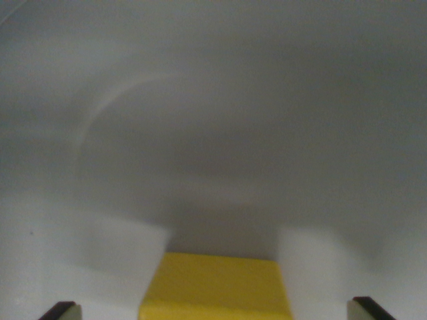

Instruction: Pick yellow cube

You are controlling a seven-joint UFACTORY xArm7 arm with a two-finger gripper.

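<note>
Down at the bottom edge of the wrist view we see our two dark fingers (61,311), one in each lower corner, spread wide and gripping nothing, so the gripper (217,312) stands fully open. Between them, clear of both tips, sits the yellow cube (217,285), at the view's bottom centre, its top face showing and a brighter front edge below. It rests on a pale grey bench (213,133). Beyond the cube a soft shadow darkens the surface, and farther off a faint curved mark crosses the blurred grey.
</note>
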